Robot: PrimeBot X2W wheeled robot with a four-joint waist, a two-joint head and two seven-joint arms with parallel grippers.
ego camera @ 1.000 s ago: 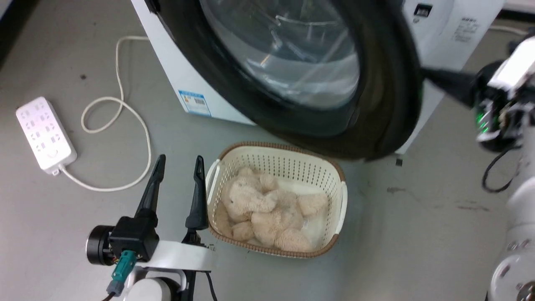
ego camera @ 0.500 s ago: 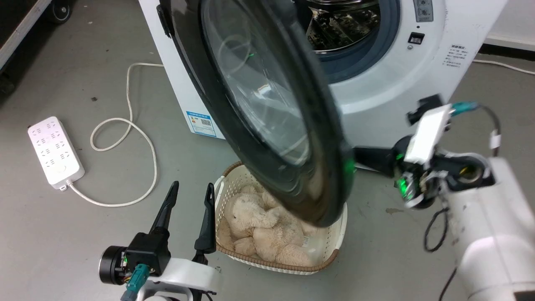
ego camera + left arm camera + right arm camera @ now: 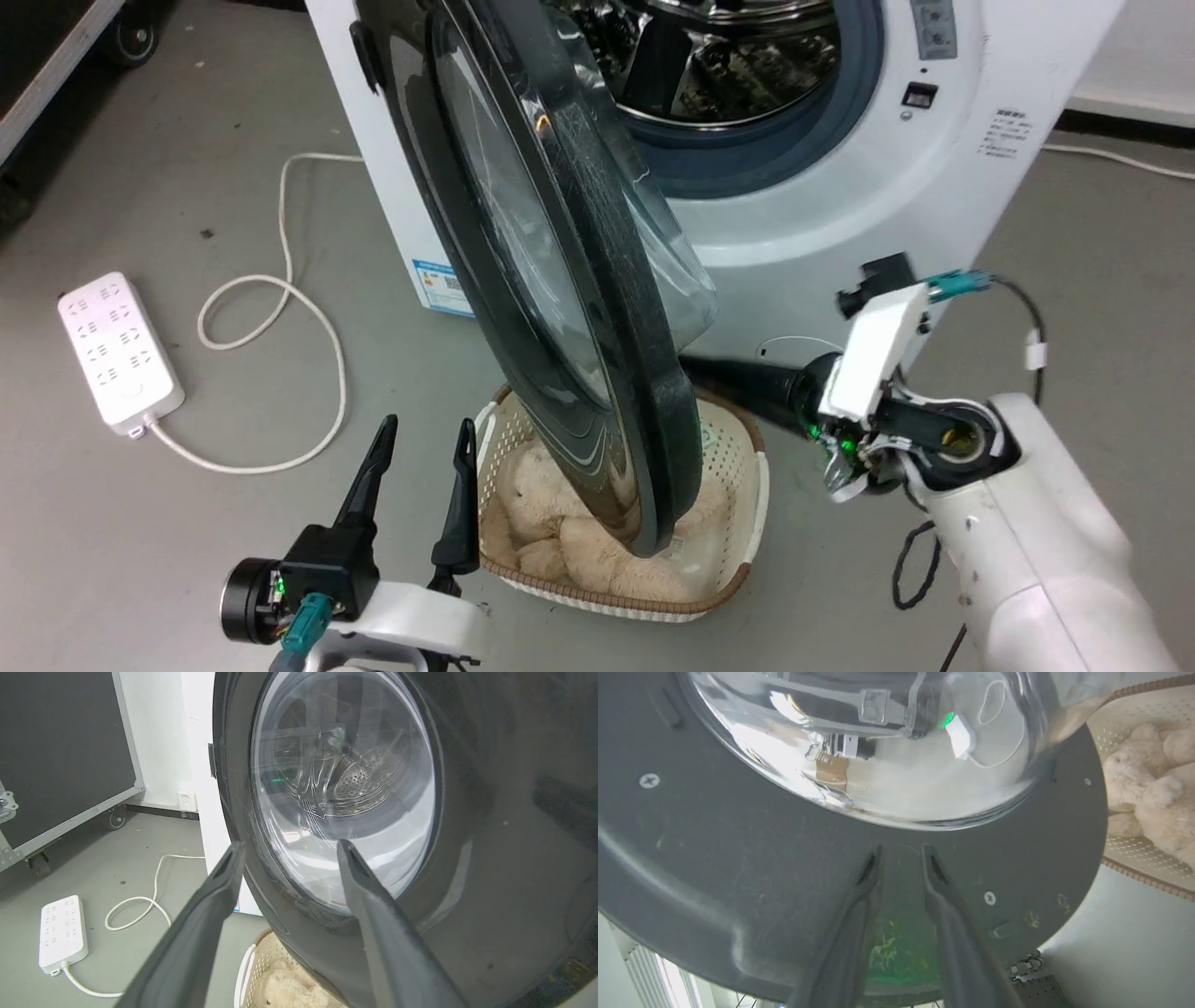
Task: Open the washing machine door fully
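1. The right jaws stand narrowly apart and grip nothing. Their fingertips (image 3: 871,870) rest against the grey inner face of the washing machine door (image 3: 784,868), just under its glass bowl, placed to push it outward, I'd say.
2. The left jaws are wider apart and empty, parked in front of the door, higher than the basket (image 3: 747,485).
3. The door hangs roughly half open, edge-on above the basket.
4. The blue sticker (image 3: 442,285) on the washer (image 3: 840,215) is too small to read.

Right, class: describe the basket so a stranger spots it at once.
Find the white washing machine. Below its open black door sits the basket. Unlike the white power strip nearby, it is cream, perforated, brown-rimmed and holds a beige plush toy.
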